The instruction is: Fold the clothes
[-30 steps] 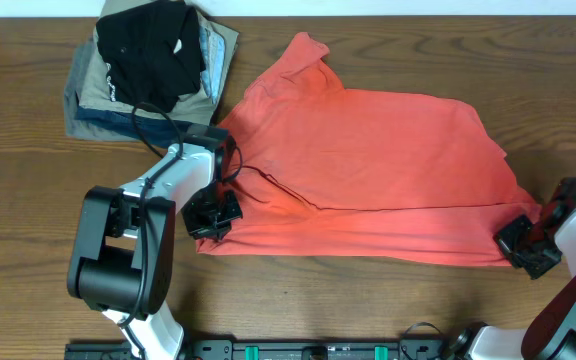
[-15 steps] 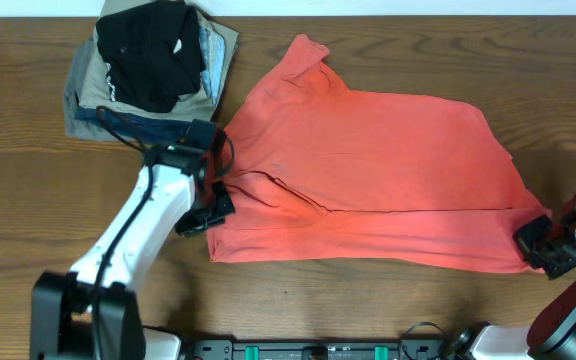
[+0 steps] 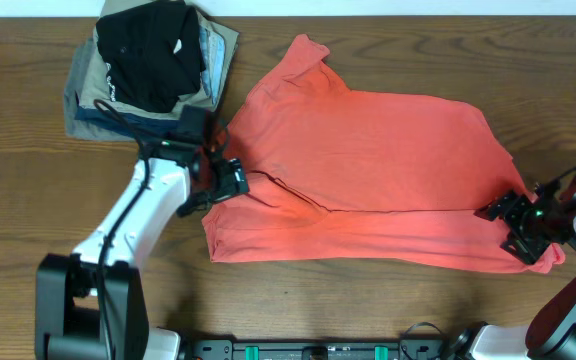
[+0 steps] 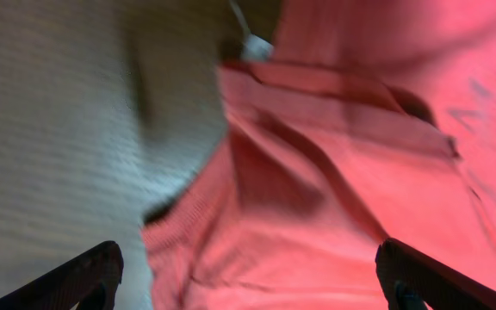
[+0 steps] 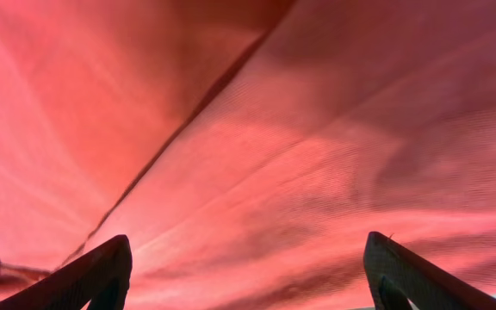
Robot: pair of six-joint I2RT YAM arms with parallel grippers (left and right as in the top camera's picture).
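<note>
T-shirt (image 3: 368, 170) lies on the table (image 3: 18, 220) — left gripper (image 3: 223, 185), right gripper (image 3: 506, 228) both spread wide, holding nothing.

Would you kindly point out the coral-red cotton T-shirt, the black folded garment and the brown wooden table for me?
coral-red cotton T-shirt (image 3: 368, 160), overhead view, middle of its flat body.
black folded garment (image 3: 148, 55), overhead view, centre of its top surface.
brown wooden table (image 3: 28, 200), overhead view, bare wood at left.

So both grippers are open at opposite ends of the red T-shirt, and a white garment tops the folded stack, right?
No: the garment topping the folded stack is black, not white, as the overhead view shows. The left gripper and right gripper are indeed open at opposite ends of the red T-shirt.
</note>
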